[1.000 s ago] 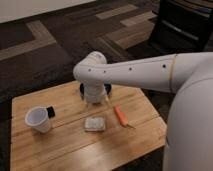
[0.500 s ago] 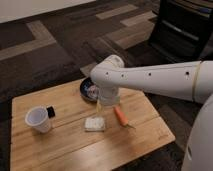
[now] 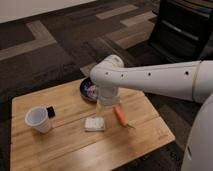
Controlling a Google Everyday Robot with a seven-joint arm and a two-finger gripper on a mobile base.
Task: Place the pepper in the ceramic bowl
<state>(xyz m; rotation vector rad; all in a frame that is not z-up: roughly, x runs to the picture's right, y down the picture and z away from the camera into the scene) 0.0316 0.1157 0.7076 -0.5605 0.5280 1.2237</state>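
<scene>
Advanced rightward since prior frame — gripper (image 3: 106,102) above surface (image 3: 60,150), just beside pepper (image 3: 120,116), partly open. Likely light, smooth, bruisable — grasp mid-body.

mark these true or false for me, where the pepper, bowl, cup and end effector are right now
1. The pepper lies on the wooden table. True.
2. The pepper is inside the ceramic bowl. False: it lies on the wood, beside the pale block.
3. The end effector hangs low over the table, between the bowl and the block. True.
4. The white cup sits inside the bowl. False: it stands apart on the table, at the picture's left.
</scene>
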